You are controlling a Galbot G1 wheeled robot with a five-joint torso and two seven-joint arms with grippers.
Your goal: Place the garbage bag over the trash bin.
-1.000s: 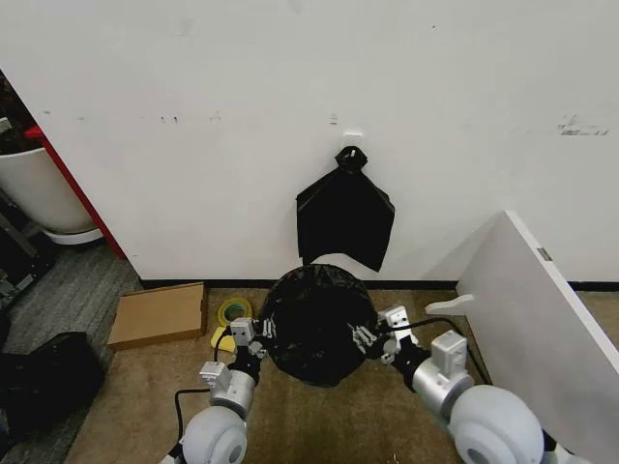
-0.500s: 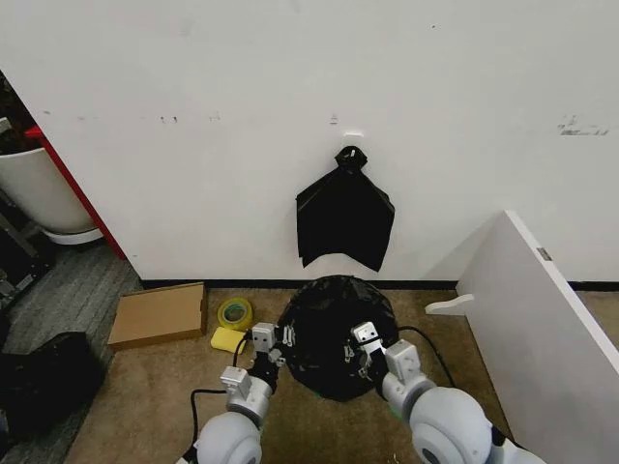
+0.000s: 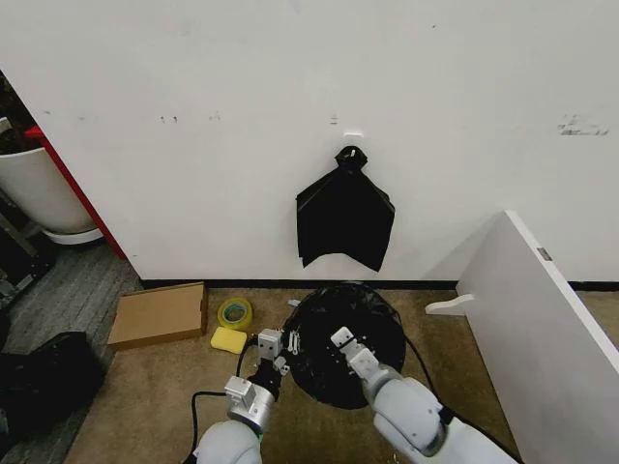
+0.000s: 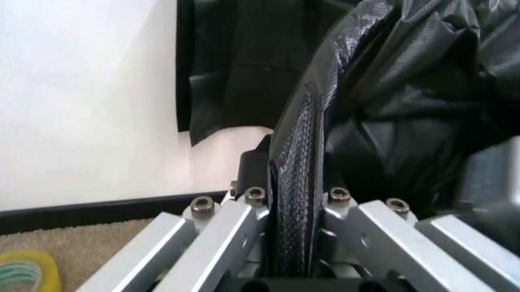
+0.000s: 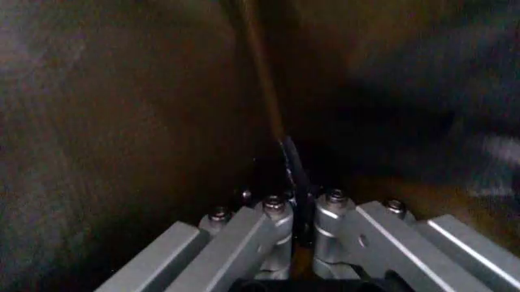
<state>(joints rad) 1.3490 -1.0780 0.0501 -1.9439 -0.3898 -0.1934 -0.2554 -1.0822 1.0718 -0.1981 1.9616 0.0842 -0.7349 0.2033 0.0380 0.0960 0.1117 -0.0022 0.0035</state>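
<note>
The glossy black garbage bag (image 3: 353,329) hangs open by the wall, its round mouth facing up. The trash bin is hidden under it. My left gripper (image 3: 278,350) is at the bag's left side. In the left wrist view the left gripper (image 4: 294,246) is shut on a ridged fold of the garbage bag (image 4: 406,115). My right gripper (image 3: 344,350) reaches down inside the open bag. In the right wrist view the right gripper (image 5: 296,228) pinches a thin dark edge of the bag (image 5: 122,121).
A flat black knotted bundle (image 3: 345,217) hangs on the wall above the bag. A cardboard box (image 3: 160,314), a tape roll (image 3: 233,311) and a yellow sponge (image 3: 228,339) lie to the left. A white board (image 3: 542,319) leans on the right. A large white tub (image 3: 39,188) stands far left.
Both grippers have drawn closer together, the right one moving left and down into the bag. The bag has shifted right and away from the wall.
</note>
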